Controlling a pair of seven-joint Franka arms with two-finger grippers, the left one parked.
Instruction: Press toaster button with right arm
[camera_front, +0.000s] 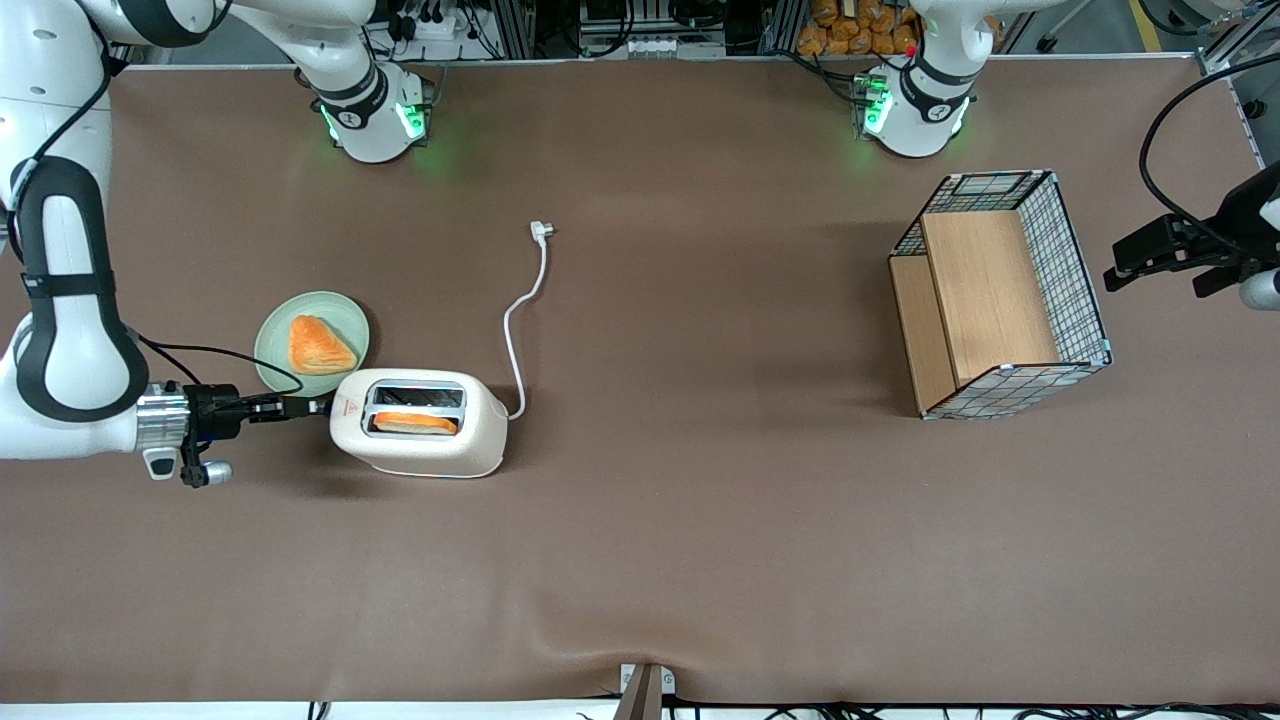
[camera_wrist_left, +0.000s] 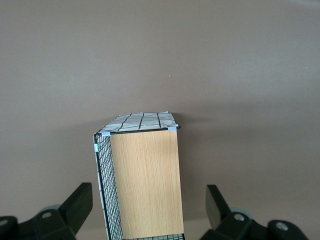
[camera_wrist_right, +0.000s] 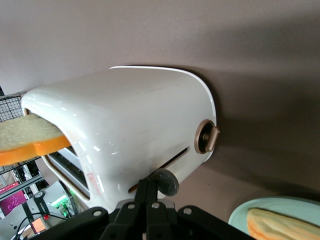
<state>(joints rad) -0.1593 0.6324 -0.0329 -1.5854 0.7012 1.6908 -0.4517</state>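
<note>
Pincer (camera_wrist_right: 150, 192) clenched, set against the toaster button (camera_wrist_right: 165, 182).
Toaster (camera_front: 420, 422) could be shoved along the bench (camera_front: 700, 560) if pressed askew.

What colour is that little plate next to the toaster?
Pale mint green plate, holding a piece of toast; clearest in the front view. The claw sits at the toaster's end.

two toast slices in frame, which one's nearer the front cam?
The slice in the toaster slot, standing on edge. The other toast slice lies flat on the green plate. The gripper, shut, is at the toaster button.
</note>
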